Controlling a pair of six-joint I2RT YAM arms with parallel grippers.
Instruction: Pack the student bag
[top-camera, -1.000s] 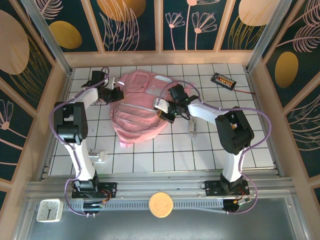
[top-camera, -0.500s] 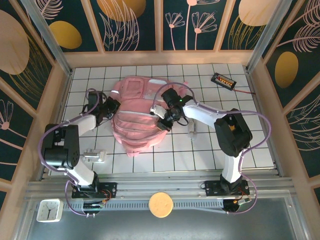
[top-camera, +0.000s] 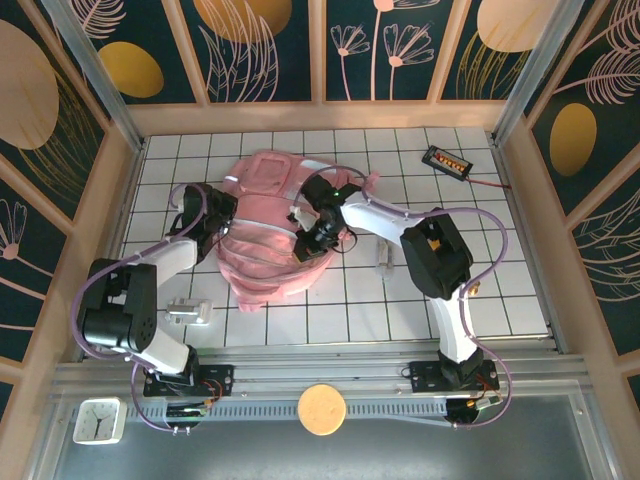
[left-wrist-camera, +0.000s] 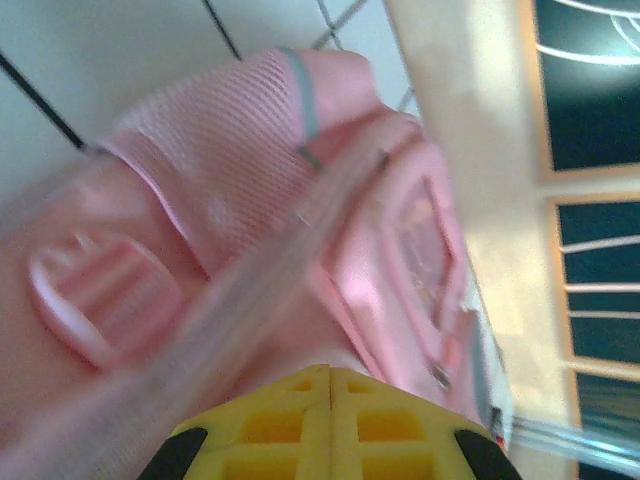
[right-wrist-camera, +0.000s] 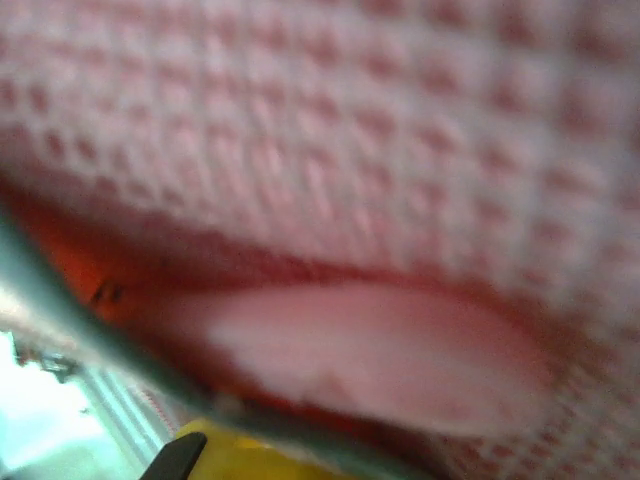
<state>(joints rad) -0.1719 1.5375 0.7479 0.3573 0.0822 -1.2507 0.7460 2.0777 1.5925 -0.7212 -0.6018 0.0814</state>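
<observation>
The student bag (top-camera: 265, 250), a large soft pink backpack, lies crumpled on the white tiled table. My left gripper (top-camera: 214, 214) presses into its left side. In the left wrist view the yellow jaws are shut tip to tip (left-wrist-camera: 330, 369), pinching a pale fold of the student bag (left-wrist-camera: 230, 180). My right gripper (top-camera: 311, 234) is dug into the bag's right half. The right wrist view is blurred: pink mesh fabric (right-wrist-camera: 400, 140) drapes over the lens and a pale fold sits above a yellow finger (right-wrist-camera: 215, 450), so the jaws look shut in the fabric.
A black box with orange parts (top-camera: 446, 160) and a red lead lies at the back right. A small pale object (top-camera: 385, 258) rests right of the bag. A white item (top-camera: 188, 312) sits front left. Wooden walls (top-camera: 120, 200) surround the table.
The left arm raised its gripper a little, still at the bag's left side. The right gripper moved left over the bag, which bunched up and shifted slightly left.
</observation>
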